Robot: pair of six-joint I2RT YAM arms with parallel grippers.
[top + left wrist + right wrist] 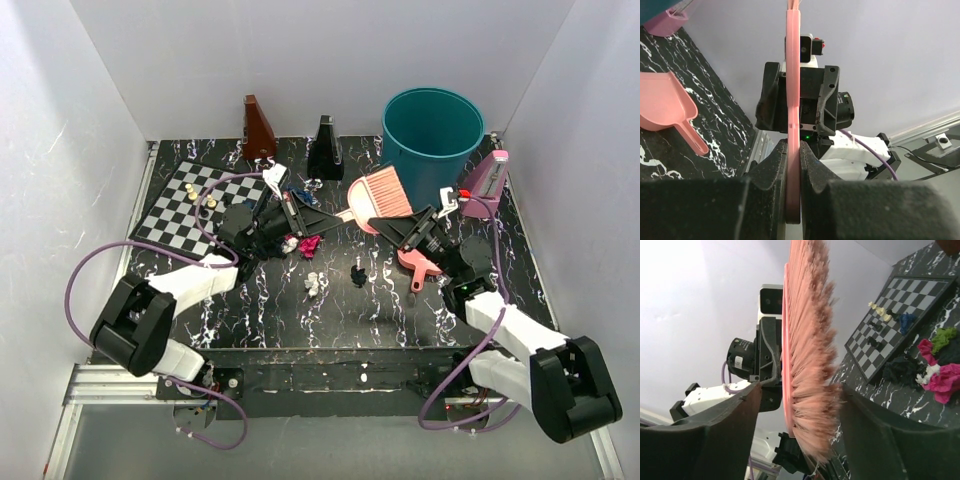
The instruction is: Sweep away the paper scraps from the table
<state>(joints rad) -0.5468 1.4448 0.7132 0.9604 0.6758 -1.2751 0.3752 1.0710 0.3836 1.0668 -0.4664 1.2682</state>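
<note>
Pink brush [380, 193] between both arms, right of chessboard [195, 205].
Left jaws clamp its handle [793, 125]; right jaws wide around bristles [810, 365]; paper scraps [310, 245] on desk [330, 320].

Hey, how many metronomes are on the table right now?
3. A brown metronome stands at the back left, behind the chessboard. A black metronome is just right of it. A pink metronome is right of the teal bin. None seems hidden.

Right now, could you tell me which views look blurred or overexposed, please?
Top external: evenly lit and sharp. Left wrist: the near fingers are out of focus, the brush handle crisper. Right wrist: the bristles look soft, and the wall is washed out at top left.
</note>
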